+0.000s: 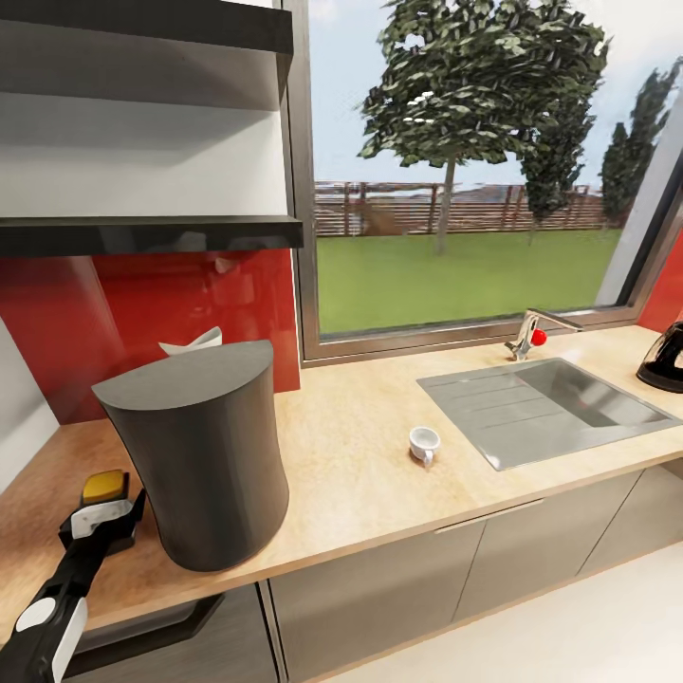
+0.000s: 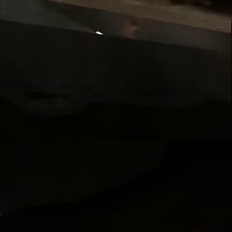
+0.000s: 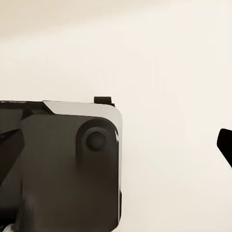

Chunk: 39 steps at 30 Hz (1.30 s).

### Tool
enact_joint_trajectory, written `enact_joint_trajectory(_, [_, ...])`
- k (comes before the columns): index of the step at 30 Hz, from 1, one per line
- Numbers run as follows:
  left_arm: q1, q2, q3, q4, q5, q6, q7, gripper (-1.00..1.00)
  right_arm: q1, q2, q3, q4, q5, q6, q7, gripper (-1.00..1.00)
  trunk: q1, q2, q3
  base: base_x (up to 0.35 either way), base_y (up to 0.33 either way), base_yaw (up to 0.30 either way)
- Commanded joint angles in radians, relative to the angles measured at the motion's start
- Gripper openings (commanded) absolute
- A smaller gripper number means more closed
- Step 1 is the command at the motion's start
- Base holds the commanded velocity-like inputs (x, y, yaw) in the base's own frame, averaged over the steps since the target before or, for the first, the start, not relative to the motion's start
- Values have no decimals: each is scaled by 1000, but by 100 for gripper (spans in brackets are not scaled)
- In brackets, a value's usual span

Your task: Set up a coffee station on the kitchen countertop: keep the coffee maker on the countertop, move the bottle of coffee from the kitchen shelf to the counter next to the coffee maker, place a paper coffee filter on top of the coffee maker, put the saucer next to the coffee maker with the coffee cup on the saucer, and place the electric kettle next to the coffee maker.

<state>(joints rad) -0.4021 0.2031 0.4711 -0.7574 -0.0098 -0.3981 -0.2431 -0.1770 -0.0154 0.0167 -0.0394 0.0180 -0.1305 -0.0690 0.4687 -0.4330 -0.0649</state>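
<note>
The coffee maker (image 1: 194, 455) stands on the kitchen countertop (image 1: 351, 474) at the left. The white paper coffee filter (image 1: 194, 340) peeks out behind its top rim. Just left of it is the bottle of coffee (image 1: 104, 486); its yellow cap shows above my left gripper (image 1: 100, 526), which is shut around the bottle's body low over the counter. The coffee cup (image 1: 424, 443) sits alone on the wood to the left of the sink. At the far right edge stands the electric kettle (image 1: 666, 359). The kitchen shelf (image 1: 142, 232) hangs above. The saucer is out of view. My right gripper (image 3: 169, 145) is open over a pale surface, nothing between its fingers.
An inset steel sink (image 1: 541, 403) with a tap (image 1: 531, 332) fills the counter's right half. A large window is behind it. The red back panel (image 1: 142, 313) rises behind the coffee maker. The left wrist view is almost black.
</note>
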Motion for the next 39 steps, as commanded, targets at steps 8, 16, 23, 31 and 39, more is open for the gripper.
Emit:
enact_joint_trajectory(8, [-1, -1, 4, -1, -1, -2, -8, 100, -1, 0, 2, 1, 2, -3, -3, 100, 1, -2, -2, 0, 0, 0])
enact_joint_trajectory(16, [-1, -1, 4, -3, -1, -2, -8, 100, -1, 0, 3, 1, 2, -3, -3, 100, 1, -2, -2, 0, 0, 0])
enact_joint_trajectory(23, [-1, -1, 4, -5, -2, -2, -8, 100, -1, 0, 3, 1, 3, -3, -3, 100, 1, -2, -2, 0, 0, 0])
enact_joint_trajectory(31, [-1, -2, 4, -5, -2, -2, -3, 100, -1, 0, 3, 1, 3, -3, -3, 100, 1, -2, -2, 0, 0, 0])
enact_joint_trajectory(39, [-1, -2, 6, -5, -2, -1, -2, 100, -1, 0, 3, 1, 2, -3, -3, 100, 1, -2, -2, -80, 0, 0])
